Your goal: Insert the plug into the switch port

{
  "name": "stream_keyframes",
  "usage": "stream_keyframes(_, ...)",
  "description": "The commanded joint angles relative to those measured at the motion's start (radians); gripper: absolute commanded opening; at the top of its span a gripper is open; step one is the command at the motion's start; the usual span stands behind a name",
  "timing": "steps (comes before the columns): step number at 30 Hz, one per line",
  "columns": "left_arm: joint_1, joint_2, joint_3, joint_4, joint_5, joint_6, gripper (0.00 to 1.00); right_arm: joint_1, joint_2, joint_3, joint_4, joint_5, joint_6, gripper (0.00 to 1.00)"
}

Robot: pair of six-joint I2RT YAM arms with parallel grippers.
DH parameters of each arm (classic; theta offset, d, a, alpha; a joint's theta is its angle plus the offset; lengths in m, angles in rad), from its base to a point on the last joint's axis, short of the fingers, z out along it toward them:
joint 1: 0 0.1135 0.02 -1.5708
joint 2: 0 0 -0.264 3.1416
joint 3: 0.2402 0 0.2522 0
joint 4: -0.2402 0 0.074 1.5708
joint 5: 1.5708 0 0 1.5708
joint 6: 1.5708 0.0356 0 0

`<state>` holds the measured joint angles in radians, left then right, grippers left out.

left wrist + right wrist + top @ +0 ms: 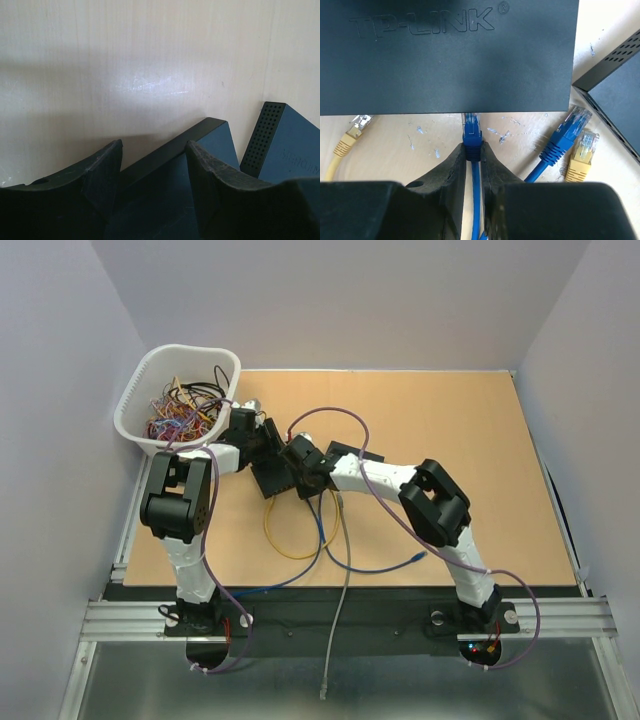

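Fingers [451, 172] of the right gripper [472, 151] are pinched narrow on the blue plug [471, 134], gripping it by the boot with its blue cable running back between them. The plug's clear tip is right up against the front edge of the black TP-Link switch [445, 60] and slips out of sight under the lid's edge. The port face is hidden from that camera, so I honestly can't tell if it's in a port or just touching the front. From above, that switch sits in the left half of the worktop [480, 460], a bit toward the far edge, with both arms meeting over it. The left gripper [152, 150] is on the switch's far end, fingers spread a fair way apart with the switch's edge running between them. Can't tell whether they're actually squeezing it or just straddling it. A second switch [615, 85] with a perforated side lies just beside the first, off its right corner. Loose on the worktop in front of the first switch are a yellow plug [347, 142] to the left of the held one, plus a spare blue plug [566, 136] and another yellow plug [582, 159] side by side to the right. A white basket [135, 390] full of tangled cables sits at the far-left corner, and a grey cable [343, 610] trails off the near edge.
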<state>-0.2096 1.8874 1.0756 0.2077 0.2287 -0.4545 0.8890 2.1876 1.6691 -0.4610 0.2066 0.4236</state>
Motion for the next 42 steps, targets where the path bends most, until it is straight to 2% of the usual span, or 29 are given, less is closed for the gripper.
stream_keyframes(1,-0.022,-0.037,-0.034,-0.042,0.018,0.011,0.64,-0.012,0.031,0.079,-0.002,0.008,0.004,0.01)
stream_keyframes(7,-0.034,-0.040,-0.045,-0.022,0.034,0.031,0.64,-0.013,0.057,0.127,-0.025,-0.013,-0.016,0.00)
stream_keyframes(14,-0.047,-0.048,-0.066,0.007,0.043,0.056,0.64,-0.022,0.054,0.167,-0.053,0.033,-0.040,0.01)
stream_keyframes(25,-0.076,-0.036,-0.085,0.061,0.121,0.094,0.64,-0.027,0.061,0.215,-0.051,0.036,-0.131,0.00)
stream_keyframes(35,-0.077,-0.004,-0.141,0.173,0.262,0.114,0.62,-0.025,0.011,0.107,0.011,0.136,-0.235,0.01)
stream_keyframes(42,-0.099,-0.016,-0.187,0.213,0.311,0.109,0.57,-0.030,-0.089,-0.063,0.168,0.137,-0.348,0.00)
